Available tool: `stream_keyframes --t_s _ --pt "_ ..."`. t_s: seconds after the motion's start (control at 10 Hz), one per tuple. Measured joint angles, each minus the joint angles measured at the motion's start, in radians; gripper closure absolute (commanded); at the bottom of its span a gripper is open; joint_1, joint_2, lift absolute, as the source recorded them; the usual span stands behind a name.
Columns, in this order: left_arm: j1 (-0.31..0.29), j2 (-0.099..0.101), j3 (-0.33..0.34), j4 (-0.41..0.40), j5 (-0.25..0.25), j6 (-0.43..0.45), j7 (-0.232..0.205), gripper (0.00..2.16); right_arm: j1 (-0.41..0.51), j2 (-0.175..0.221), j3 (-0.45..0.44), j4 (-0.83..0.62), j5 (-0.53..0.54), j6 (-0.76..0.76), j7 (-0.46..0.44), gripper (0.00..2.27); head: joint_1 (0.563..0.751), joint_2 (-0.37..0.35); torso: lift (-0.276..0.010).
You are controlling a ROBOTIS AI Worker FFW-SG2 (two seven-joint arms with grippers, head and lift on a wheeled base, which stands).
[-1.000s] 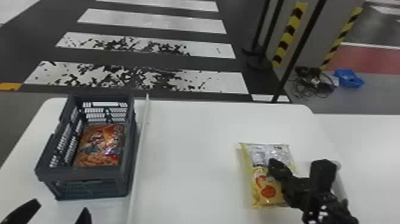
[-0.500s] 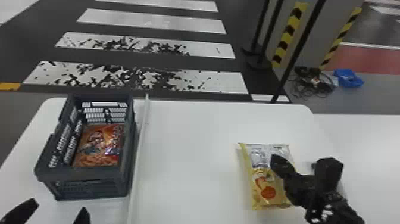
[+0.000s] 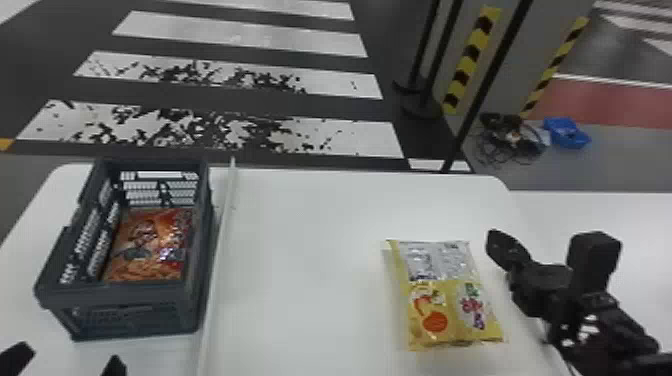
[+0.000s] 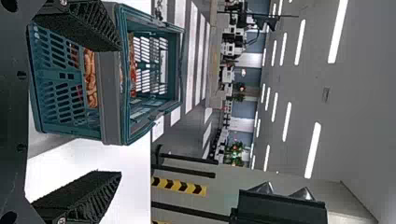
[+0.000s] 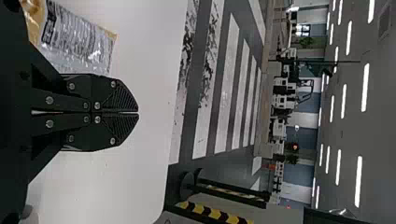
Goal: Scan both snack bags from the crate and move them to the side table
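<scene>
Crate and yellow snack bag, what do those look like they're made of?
The crate looks like hard molded plastic, fairly matte, judging by its rigid walls with regular slots. The yellow snack bag is probably thin plastic film, glossy, possibly foil-lined; its silvery part is wrinkled and catches bright glints.

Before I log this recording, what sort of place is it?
Probably a large indoor hall, perhaps a test space or workshop: a painted crosswalk on the floor, yellow-and-black hazard strips, and rows of ceiling lights.
</scene>
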State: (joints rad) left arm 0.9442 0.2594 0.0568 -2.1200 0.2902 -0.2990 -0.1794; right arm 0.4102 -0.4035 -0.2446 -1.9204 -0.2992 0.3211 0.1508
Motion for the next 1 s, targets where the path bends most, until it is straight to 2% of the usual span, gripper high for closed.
stream_keyframes --t_s 0.1,0.3,0.4,1.0 --pt "0.001 0.001 0.000 0.010 0.006 -0.022 0.000 0.04 -0.011 -0.028 -0.024 0.028 0.017 0.023 -0.007 1.79 0.695 -0.262 -0.095" --pt "-0.001 0.003 0.004 0.032 0.025 -0.053 0.000 0.04 -0.029 -0.064 -0.069 0.111 0.022 0.064 -0.005 0.17 0.695 -0.339 -0.095" --pt "-0.005 0.004 0.007 0.043 0.035 -0.061 0.000 0.04 -0.031 -0.072 -0.084 0.146 0.023 0.066 -0.004 0.03 0.695 -0.350 -0.095" --pt "-0.013 0.007 0.023 0.097 0.082 -0.132 -0.005 0.04 -0.024 -0.074 -0.119 0.226 0.004 0.144 0.011 0.04 0.695 -0.350 -0.095"
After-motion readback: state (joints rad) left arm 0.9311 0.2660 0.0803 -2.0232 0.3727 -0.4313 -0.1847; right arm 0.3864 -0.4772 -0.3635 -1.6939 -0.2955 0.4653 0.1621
